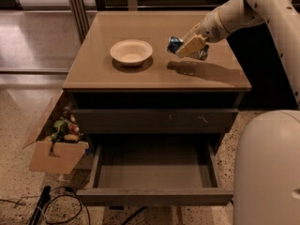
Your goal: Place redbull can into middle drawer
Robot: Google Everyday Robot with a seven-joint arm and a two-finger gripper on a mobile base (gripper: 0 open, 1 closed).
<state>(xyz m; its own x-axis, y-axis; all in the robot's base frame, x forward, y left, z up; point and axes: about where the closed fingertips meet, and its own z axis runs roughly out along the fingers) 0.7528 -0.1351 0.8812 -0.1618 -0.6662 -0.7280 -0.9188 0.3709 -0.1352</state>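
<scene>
The redbull can (174,44), slim, blue and silver, lies sideways in my gripper (190,46), which is shut on it. The can hangs a little above the right part of the brown cabinet top (103,74), with its shadow on the wood below. The middle drawer (154,196) is pulled open under the cabinet, low in the view. Its flat grey floor (150,168) is bare. My arm reaches in from the upper right.
A cream round bowl (131,51) sits on the cabinet top, left of the can. The drawer front with white scratches (154,121) is closed above the open drawer. An open cardboard box (55,146) with items stands at the left, cables (47,205) lie on the floor, and my white base (267,168) fills the lower right.
</scene>
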